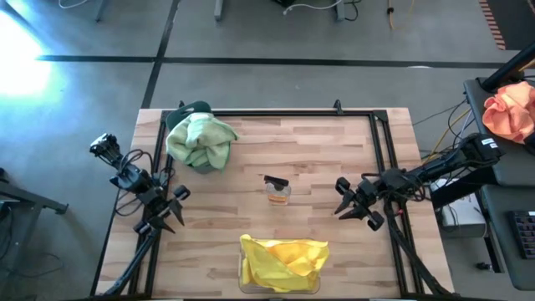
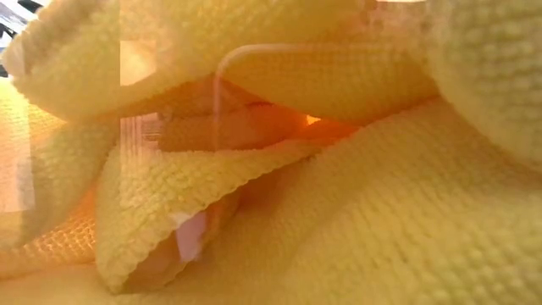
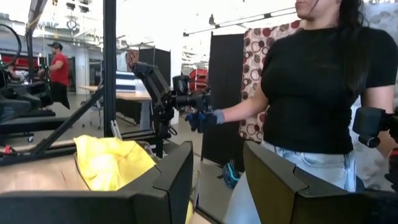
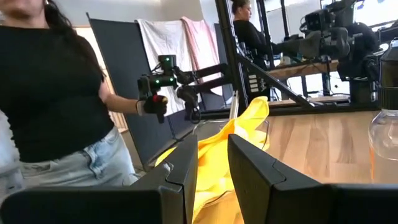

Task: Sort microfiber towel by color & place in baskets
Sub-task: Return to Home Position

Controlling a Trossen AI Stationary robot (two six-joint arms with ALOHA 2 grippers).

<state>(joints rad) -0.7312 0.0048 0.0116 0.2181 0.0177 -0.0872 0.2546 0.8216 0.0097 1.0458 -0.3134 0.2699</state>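
We read this as a robotics lab, probably shared: concrete floor (image 1: 267, 79), black partition screens (image 3: 230, 74), further arm rigs (image 4: 339, 37) on benches (image 4: 305, 70) behind.

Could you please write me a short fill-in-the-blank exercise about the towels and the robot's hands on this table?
1. The towels in the clear bin are ____.
2. The towel heap nearest the left hand is ____.
3. The amber-and-black object stands ____ the left hand and the right hand.
4. Neither hand is shut: both are ____.
Missing words: yellow, green, between, open.
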